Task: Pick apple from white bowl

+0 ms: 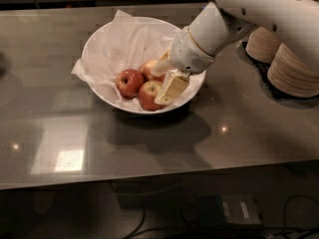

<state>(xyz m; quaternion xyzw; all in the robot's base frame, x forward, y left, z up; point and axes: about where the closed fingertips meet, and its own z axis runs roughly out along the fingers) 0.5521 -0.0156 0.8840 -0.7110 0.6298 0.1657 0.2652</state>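
Observation:
The white bowl [191,94] stands on the grey table, lined with crumpled white tissue paper [124,41]. Three red apples lie in its front part: one on the left [129,82], one at the front [149,95] and one behind [150,67]. My gripper [166,77] reaches into the bowl from the right, low over the apples. It is open, with one cream finger [172,87] against the front apple and the other finger [161,65] by the back apple. It holds nothing.
Stacks of beige paper bowls [294,71] stand at the right of the table, partly behind my arm [259,9]. The table's front edge [149,180] runs across the lower part of the view, with cables on the floor below.

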